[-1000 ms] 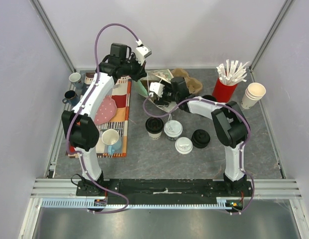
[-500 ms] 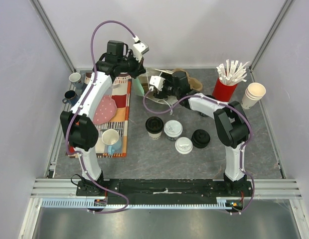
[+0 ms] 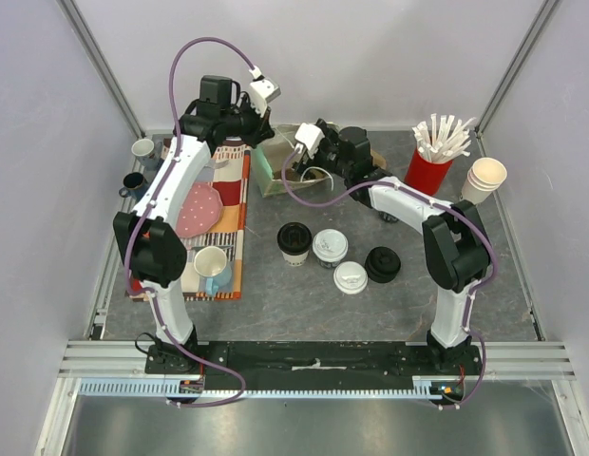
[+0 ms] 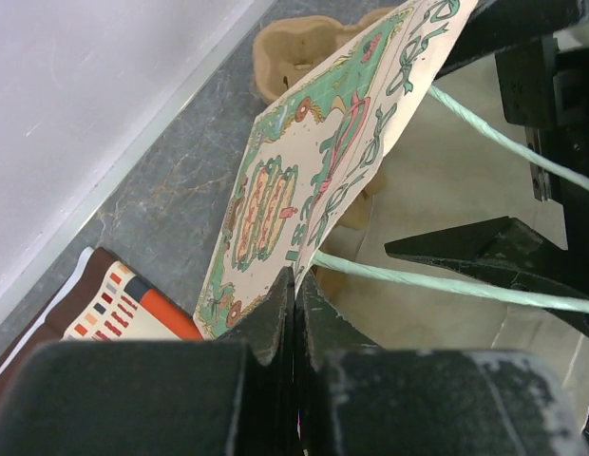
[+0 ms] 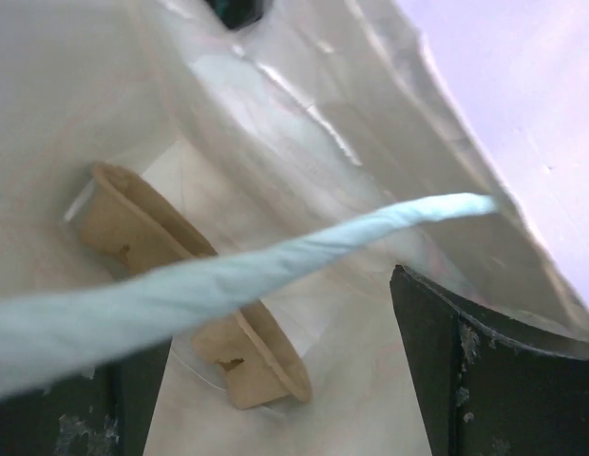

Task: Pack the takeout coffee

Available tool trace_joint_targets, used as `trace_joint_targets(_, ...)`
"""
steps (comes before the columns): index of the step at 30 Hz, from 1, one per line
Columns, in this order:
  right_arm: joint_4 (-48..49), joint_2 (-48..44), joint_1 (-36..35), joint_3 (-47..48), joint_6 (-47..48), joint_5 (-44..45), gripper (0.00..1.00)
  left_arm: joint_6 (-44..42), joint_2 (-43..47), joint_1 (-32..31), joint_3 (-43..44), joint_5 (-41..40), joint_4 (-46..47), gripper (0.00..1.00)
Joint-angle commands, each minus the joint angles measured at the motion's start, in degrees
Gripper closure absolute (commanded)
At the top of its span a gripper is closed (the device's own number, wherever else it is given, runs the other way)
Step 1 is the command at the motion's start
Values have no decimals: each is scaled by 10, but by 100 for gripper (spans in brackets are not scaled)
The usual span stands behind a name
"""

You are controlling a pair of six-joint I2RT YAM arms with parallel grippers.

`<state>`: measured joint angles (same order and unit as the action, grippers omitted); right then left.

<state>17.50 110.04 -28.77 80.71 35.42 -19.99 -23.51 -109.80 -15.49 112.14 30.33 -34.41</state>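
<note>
Watching from the top view, left to right. A patchwork mat (image 3: 228, 214) lies on the left of the table (image 3: 275, 299) with a mug (image 3: 211, 266) on its near end.

Left gripper (image 4: 293, 277): fingers pressed together, clamped on the top edge of the paper bag (image 4: 313, 180), on its green printed side. The bag stands at the back of the table, mouth held up.

Right gripper (image 5: 275, 361): jaws spread wide, nothing clamped. It sits at the bag mouth and looks down inside. A pale green handle (image 5: 228, 285) runs across the gap between the fingers; I cannot tell whether it touches them. A pulp carrier (image 5: 180, 247) lies on the bag floor.

A takeout coffee (image 3: 330, 245) stands mid-table, outside the bag, just right of a black cup (image 3: 294, 238). A loose white lid lies nearer the arms, just left of a black lid (image 3: 382, 263).

Far right: a red cup of straws (image 3: 427, 169) and a stack of paper cups (image 3: 484, 180).
</note>
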Motion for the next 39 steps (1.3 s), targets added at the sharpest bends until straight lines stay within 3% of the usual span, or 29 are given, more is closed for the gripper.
trace_joint_targets(1, 48, -20, -1, 19, -64, -7, 2, -29, 10, 4, 12, 10, 15, 98)
trace_joint_targets(3, 70, -27, 4, 3, -68, -43, 2, -25, 11, 3, 13, 11, 16, 98)
trace_joint_targets(6, 43, -32, 3, -15, 8, -73, 6, 4, 9, 9, 26, 21, 21, 98)
trace_joint_targets(9, 8, -34, -2, -38, 115, -42, 13, 43, -1, 16, 45, 45, 20, 98)
trace_joint_targets(11, 21, -52, -8, -66, 153, -16, 12, 55, -7, 19, 54, 43, 12, 98)
trace_joint_targets(14, 112, -85, -6, -111, 111, -7, 4, 45, -16, 21, 55, 21, 8, 98)
trace_joint_targets(21, 83, -79, 3, -35, -71, -8, 2, -24, -10, 12, 47, 43, -14, 98)
trace_joint_targets(28, 68, -37, 2, 43, -146, 24, 2, -48, -2, 2, 41, 69, -33, 98)
trace_joint_targets(34, 147, -46, 7, -1, -165, -37, 2, -47, -1, 2, 39, 66, -36, 98)
trace_joint_targets(36, 179, -53, 16, -13, -210, -67, 2, -58, 0, 3, 34, 65, -37, 98)
trace_joint_targets(39, 156, -44, 26, 20, -241, -86, 2, -73, 2, 3, 31, 58, -40, 98)
